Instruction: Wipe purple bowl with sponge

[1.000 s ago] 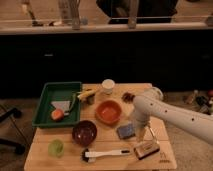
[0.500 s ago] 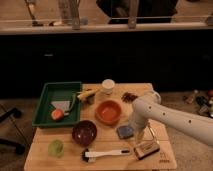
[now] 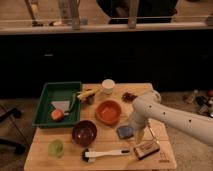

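Note:
The purple bowl [image 3: 84, 132] sits upright on the wooden table [image 3: 45, 157], left of centre near the front. The sponge [image 3: 125, 131], a blue-grey block, lies flat on the table to the right of the bowl. My white arm comes in from the right and bends down over the sponge. My gripper [image 3: 137, 134] hangs at the sponge's right edge, just above the table.
An orange bowl [image 3: 108, 111] stands behind the sponge. A green tray [image 3: 46, 106] with an orange fruit sits at back left. A white cup [image 3: 107, 86], a green cup [image 3: 56, 147], a white-handled brush [image 3: 106, 153] and a wooden block [image 3: 146, 150] also lie on the table.
My arm has barely moved. The objects on the table have not moved.

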